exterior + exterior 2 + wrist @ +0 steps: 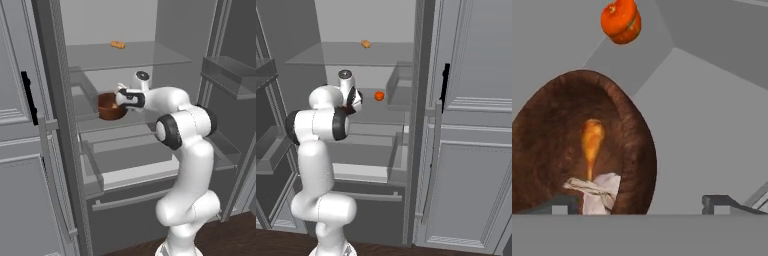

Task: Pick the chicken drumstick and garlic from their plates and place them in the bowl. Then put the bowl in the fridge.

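The reddish-brown wooden bowl (110, 107) stands on a middle shelf inside the open fridge (100, 22). In the hand view the bowl (629, 145) holds the orange-brown chicken drumstick (591, 140) and, below it, the whitish garlic (599, 192). My gripper (120, 98) reaches in at the bowl's right rim. Its jaws stand open, and in the hand view the gripper (639, 205) has the rim in the wide gap between its fingertips (562, 204), touching neither. In the right base view the arm covers most of the bowl. The plates are out of view.
A small orange round item (621, 21) (379, 95) sits further back on the same shelf. A yellowish food item (118, 44) lies on the glass shelf above. Drawers (130, 150) sit below the shelf, door bins (232, 72) to the right.
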